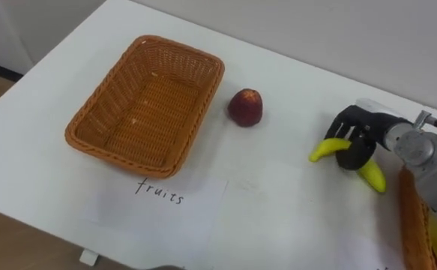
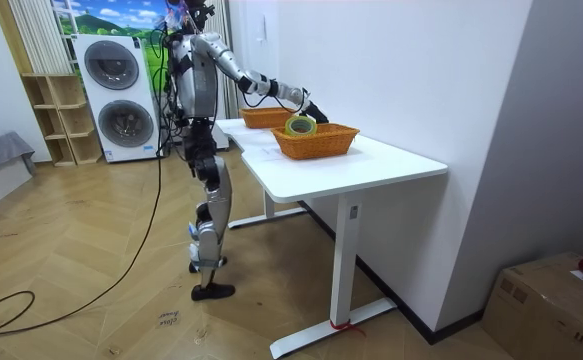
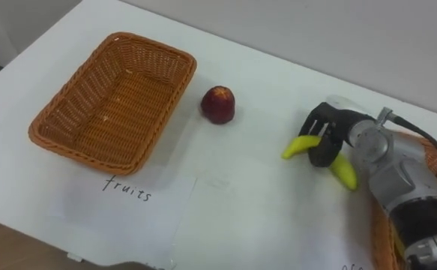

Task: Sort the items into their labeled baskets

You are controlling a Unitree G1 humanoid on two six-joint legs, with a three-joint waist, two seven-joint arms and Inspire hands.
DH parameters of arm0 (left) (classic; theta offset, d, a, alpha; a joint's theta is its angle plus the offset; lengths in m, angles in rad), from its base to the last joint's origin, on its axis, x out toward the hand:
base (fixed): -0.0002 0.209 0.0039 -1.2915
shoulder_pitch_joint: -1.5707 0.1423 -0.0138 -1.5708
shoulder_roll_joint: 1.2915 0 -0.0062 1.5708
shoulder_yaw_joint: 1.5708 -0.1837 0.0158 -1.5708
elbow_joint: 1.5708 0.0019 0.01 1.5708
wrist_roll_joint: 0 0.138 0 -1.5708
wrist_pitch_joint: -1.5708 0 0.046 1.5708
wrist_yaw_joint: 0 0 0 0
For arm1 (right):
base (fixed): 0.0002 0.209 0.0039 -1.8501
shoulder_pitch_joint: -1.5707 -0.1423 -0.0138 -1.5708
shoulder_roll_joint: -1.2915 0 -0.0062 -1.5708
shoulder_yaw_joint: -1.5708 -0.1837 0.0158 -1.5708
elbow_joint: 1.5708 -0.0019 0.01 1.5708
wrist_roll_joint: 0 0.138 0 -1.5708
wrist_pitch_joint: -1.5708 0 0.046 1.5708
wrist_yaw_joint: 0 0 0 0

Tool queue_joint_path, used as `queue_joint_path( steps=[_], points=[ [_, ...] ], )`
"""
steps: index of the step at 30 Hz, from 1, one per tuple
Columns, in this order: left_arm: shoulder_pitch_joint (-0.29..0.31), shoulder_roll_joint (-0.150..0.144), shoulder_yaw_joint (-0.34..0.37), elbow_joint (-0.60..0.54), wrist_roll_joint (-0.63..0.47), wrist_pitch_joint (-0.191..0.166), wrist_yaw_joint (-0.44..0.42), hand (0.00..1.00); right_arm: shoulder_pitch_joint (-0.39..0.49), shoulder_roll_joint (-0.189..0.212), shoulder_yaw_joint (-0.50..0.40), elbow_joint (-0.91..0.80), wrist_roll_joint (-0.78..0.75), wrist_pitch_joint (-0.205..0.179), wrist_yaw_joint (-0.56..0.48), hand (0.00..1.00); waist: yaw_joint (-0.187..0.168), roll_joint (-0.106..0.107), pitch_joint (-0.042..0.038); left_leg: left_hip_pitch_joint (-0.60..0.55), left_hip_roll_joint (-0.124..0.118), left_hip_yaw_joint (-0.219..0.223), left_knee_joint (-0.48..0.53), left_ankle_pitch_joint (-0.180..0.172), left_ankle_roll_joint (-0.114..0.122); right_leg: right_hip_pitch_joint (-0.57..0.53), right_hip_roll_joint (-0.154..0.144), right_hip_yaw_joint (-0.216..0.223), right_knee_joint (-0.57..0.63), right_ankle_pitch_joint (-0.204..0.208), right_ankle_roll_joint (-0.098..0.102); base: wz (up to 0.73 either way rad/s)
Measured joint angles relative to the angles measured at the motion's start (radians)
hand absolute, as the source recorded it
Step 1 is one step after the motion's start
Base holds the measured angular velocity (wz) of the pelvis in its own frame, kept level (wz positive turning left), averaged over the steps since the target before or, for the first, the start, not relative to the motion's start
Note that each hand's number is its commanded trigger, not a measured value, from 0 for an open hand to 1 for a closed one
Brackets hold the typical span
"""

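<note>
the banana (image 1: 330, 149) is held by the right hand (image 1: 355, 142), whose dark fingers are curled around its middle, so that one yellow end is seen on each side of the hand. it is found over the right part of the white worktop (image 1: 293, 217), well apart from the empty wicker basket (image 1: 79, 139) at the left. whether the banana touches the worktop cannot be told. a dark red apple (image 1: 245, 107) is placed upright on the worktop just beside the right rim of this basket, between the basket and the hand, but touching neither. a white sheet of paper (image 1: 166, 206) with a handwritten word is laid in front of the empty basket, near its front rim. the rim of a second wicker basket (image 1: 411, 217) is seen at the right edge of the eye views, close behind the right forearm.

in the room view the robot is seen standing upright at the side of the worktop, with its arm stretched out over it close to the nearer basket. a yellow-green roll of tape (image 2: 299, 125) is seen in the nearer basket. two stacked washing machines (image 2: 118, 95) and a wooden shelf (image 2: 59, 120) are seen behind the robot.
</note>
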Motion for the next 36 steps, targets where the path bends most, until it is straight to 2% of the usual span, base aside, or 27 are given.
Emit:
queue_joint_path(
  steps=[10,16,23,27,36],
  points=[
    [0.007,-0.001,-0.003,-0.005,0.000,-0.001,0.039,0.00,0.010,0.000,-0.001,-0.035,0.026,-0.001,0.032,1.00,-0.019,-0.006,-0.0048,-0.002,0.001,0.003,-0.002,0.000,0.000,-0.007,0.000,0.010,0.002,0.000,0.000,-0.02],
    [0.050,-0.001,-0.003,-0.065,-0.001,-0.020,0.089,0.00,0.021,0.002,-0.001,-0.119,0.011,-0.003,0.033,1.00,-0.036,-0.006,-0.0050,-0.005,0.000,0.002,-0.002,0.000,0.000,-0.009,0.000,0.010,0.002,0.000,0.000,0.01],
    [0.060,-0.001,-0.001,-0.079,-0.002,-0.023,0.110,0.00,0.031,0.004,-0.005,-0.221,0.013,-0.011,0.000,1.00,-0.053,-0.006,-0.0053,0.000,0.001,-0.001,-0.002,0.000,0.000,-0.002,0.000,0.010,0.001,0.000,0.000,0.01],
    [0.076,-0.001,0.008,-0.077,-0.001,-0.022,0.109,0.00,0.032,0.004,-0.019,-0.302,0.033,-0.014,-0.031,1.00,-0.077,-0.001,-0.0054,0.013,0.000,-0.004,-0.003,0.000,0.000,0.014,0.000,0.009,-0.002,0.000,0.000,0.04],
    [0.100,-0.005,0.008,-0.074,0.000,-0.021,0.105,0.00,0.033,0.005,-0.055,-0.364,0.085,-0.032,-0.080,1.00,-0.086,0.010,-0.0039,0.051,0.000,-0.001,-0.016,0.001,0.000,0.047,0.000,0.011,-0.001,0.000,0.000,-0.01]
  ],
)
